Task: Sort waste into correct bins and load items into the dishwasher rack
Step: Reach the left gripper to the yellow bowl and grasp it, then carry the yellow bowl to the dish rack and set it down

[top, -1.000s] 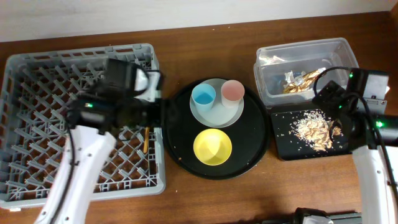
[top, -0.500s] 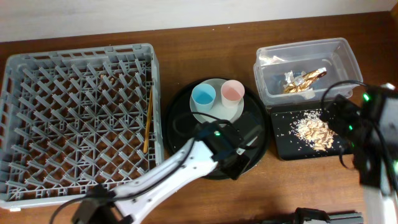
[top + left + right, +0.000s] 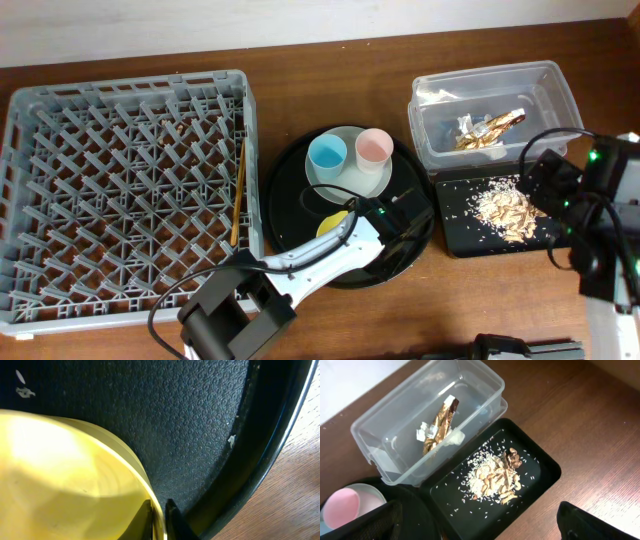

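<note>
Left gripper (image 3: 160, 522) is seen closed to a narrow gap, the rim of the yellow bowl (image 3: 330, 224) pinched between its fingers. The bowl is located on the round black tray (image 3: 285, 190), mid-table. Right gripper (image 3: 480, 521) is spread wide and empty over the black rectangular tray (image 3: 540, 467), by the right edge.

Worktop (image 3: 330, 70): brown wood, glossy, grain running left to right. My left wrist view shows that grain close up at its lower right. Far edge straight; beyond it a pale strip (image 3: 200, 25), off-white, featureless. Wall or floor: I cannot tell. Light even and soft; shadows short and faint.
</note>
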Robot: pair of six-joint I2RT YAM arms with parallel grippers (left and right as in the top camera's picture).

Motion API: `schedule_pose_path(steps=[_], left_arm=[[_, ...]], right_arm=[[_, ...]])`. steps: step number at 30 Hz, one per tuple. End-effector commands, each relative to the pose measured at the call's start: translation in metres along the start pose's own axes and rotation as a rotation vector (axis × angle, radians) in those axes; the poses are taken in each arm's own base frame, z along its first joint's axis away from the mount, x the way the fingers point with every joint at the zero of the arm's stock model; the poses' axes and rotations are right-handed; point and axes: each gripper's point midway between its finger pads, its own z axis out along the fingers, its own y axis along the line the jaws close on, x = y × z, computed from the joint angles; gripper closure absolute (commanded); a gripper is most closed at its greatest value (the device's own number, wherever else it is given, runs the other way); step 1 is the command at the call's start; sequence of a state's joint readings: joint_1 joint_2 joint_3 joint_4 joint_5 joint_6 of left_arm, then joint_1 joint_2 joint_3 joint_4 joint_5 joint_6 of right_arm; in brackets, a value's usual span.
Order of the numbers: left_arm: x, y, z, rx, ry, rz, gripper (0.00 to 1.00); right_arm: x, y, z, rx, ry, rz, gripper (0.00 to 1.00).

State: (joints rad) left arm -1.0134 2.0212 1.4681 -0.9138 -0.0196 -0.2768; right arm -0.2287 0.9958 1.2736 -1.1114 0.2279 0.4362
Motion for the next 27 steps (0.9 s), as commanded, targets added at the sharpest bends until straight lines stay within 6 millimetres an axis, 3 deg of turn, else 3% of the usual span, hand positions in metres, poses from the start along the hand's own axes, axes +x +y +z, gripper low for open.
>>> schedule_pose_path(steps=[1,4,8,10,12,13,15,17,19,21,23,25,27], left_arm=[[0.004,0.002,0.003,-0.013,0.019,0.002,0.99],[0.001,0.012,-0.008,-0.022,0.017,-0.020,0.99],[-0.020,0.032,-0.068,-0.008,-0.060,-0.079,0.99],[-0.038,0.046,-0.133,0.016,-0.195,-0.121,0.99],[-0.044,0.054,-0.191,0.040,-0.331,-0.143,0.99],[-0.043,0.059,-0.232,0.058,-0.434,-0.156,0.99],[-0.031,0.073,-0.293,0.093,-0.588,-0.188,0.99],[-0.006,0.090,-0.341,0.165,-0.705,-0.203,1.00],[0.016,0.099,-0.370,0.277,-0.770,-0.169,1.00],[0.040,0.101,-0.402,0.526,-0.851,-0.052,1.00],[0.053,0.109,-0.419,0.692,-0.917,0.019,1.00],[0.056,0.132,-0.429,0.805,-0.992,0.020,1.00],[0.044,0.167,-0.421,0.851,-1.015,-0.048,1.00]], right_arm=[[0.002,-0.002,0.021,0.053,0.055,-0.021,0.01],[0.013,0.002,0.055,0.103,0.165,-0.050,0.01],[0.032,0.003,0.095,0.164,0.299,-0.085,0.02],[0.048,0.002,0.120,0.204,0.386,-0.108,0.01],[0.063,0.000,0.140,0.239,0.464,-0.128,0.01],[0.072,-0.002,0.151,0.258,0.507,-0.140,0.01],[0.088,-0.005,0.168,0.291,0.578,-0.158,0.01],[0.104,-0.009,0.182,0.321,0.645,-0.176,0.02],[0.116,-0.011,0.192,0.342,0.690,-0.188,0.01],[0.124,-0.013,0.201,0.353,0.716,-0.194,0.01],[0.124,-0.013,0.203,0.352,0.716,-0.194,0.01],[0.124,-0.013,0.203,0.353,0.716,-0.194,0.01],[0.124,-0.013,0.203,0.352,0.716,-0.194,0.01]])
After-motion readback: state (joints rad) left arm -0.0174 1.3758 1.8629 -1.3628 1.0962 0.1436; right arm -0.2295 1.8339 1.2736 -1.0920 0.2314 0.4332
